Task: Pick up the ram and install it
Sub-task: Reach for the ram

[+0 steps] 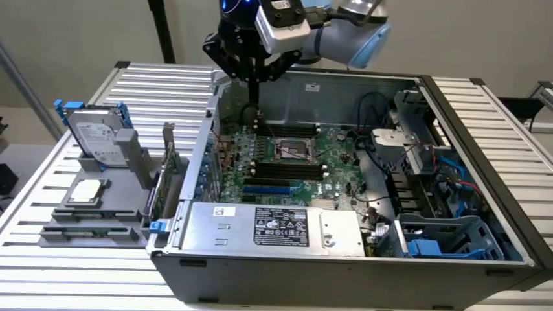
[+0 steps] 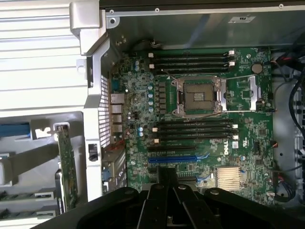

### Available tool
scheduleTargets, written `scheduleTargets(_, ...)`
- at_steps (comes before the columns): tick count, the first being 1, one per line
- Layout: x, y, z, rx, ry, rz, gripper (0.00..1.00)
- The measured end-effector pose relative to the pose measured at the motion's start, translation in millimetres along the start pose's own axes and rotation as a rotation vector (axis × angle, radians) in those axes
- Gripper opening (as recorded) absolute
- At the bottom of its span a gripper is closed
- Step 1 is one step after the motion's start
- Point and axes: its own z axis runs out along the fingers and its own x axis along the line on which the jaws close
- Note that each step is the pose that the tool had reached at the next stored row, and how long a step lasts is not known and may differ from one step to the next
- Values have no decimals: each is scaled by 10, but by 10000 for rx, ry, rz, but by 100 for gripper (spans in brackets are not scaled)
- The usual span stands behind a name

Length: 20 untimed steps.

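- Currently the gripper (image 1: 256, 83) hangs clenched above the motherboard in the open computer case (image 1: 346, 285).
- Ram (image 2: 21, 195) sits in the grey holder (image 1: 129, 188) on the table (image 1: 52, 272), just beside the case.

Green motherboard (image 2: 200, 119) with black slots (image 2: 190, 129) and one blue slot (image 2: 171, 159); dark grey case (image 1: 346, 278); white ribbed table (image 1: 164, 84); silver hard drive (image 1: 95, 133) in blue frame (image 1: 62, 107); grey holder (image 1: 95, 214); black gripper (image 1: 256, 97); silver arm (image 1: 367, 39) with light-blue joint caps; silver power supply (image 1: 216, 227) with black label (image 1: 281, 228); green expansion card (image 2: 68, 167)
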Motion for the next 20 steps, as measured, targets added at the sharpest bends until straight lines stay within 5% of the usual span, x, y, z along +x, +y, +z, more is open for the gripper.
scheduleTargets(8,118,-255,-13,16,-2,0,11)
scheduleTargets(20,624,-484,-24,18,-2,0,11)
